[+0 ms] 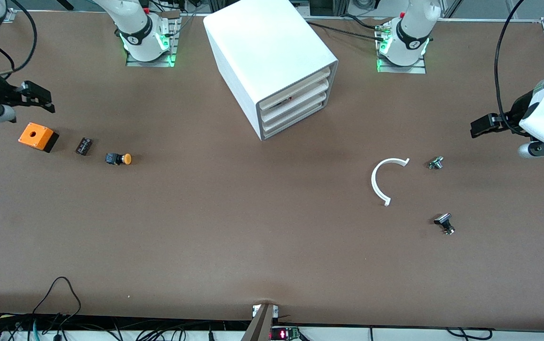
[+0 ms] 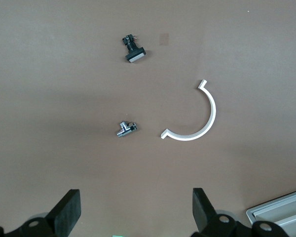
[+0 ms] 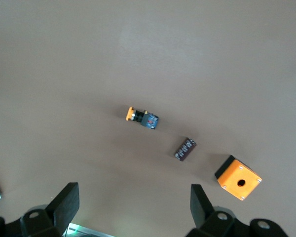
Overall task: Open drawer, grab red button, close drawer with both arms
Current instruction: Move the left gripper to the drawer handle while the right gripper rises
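Observation:
The white cabinet (image 1: pixel 272 57) stands between the two arm bases, with four cream drawer fronts. The second drawer (image 1: pixel 309 94) is pushed in. A dark slit runs above it, with a speck of red (image 1: pixel 290 98) in it. The button is otherwise hidden. My right gripper (image 1: pixel 40 98) is open and empty over the table near the orange box, as the right wrist view (image 3: pixel 133 207) also shows. My left gripper (image 1: pixel 484 127) is open and empty over the left arm's end of the table, and it also shows in the left wrist view (image 2: pixel 136 212). Both are well away from the cabinet.
At the right arm's end lie an orange box with a hole (image 1: pixel 38 136), a small black block (image 1: pixel 84 146) and an orange-capped button (image 1: pixel 119 158). At the left arm's end lie a white half ring (image 1: pixel 385 180), a small metal part (image 1: pixel 436 163) and a black part (image 1: pixel 444 223).

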`<state>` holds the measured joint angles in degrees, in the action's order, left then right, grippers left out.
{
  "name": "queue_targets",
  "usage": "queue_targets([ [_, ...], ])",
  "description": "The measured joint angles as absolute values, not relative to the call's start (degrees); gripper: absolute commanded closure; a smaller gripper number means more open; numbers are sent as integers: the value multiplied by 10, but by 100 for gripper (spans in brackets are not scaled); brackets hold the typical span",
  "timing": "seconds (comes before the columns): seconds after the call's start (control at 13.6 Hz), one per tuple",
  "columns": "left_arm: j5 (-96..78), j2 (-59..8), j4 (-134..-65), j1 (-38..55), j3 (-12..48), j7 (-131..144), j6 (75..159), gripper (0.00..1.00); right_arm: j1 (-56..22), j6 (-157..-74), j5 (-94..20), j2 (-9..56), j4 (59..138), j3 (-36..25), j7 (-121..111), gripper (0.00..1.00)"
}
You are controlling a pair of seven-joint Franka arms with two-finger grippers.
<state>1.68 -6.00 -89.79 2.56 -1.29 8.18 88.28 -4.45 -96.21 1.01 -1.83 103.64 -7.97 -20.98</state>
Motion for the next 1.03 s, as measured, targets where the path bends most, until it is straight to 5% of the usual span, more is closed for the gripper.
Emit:
queue_targets([
  [0.66, 0, -83, -909, 35, 31, 83, 864, 0, -56, -960, 7, 16, 1006, -66, -210, 0],
  [1.03, -92, -109, -979, 38, 49, 84, 860, 0, -62, -959, 5, 19, 1006, -64, -214, 0],
])
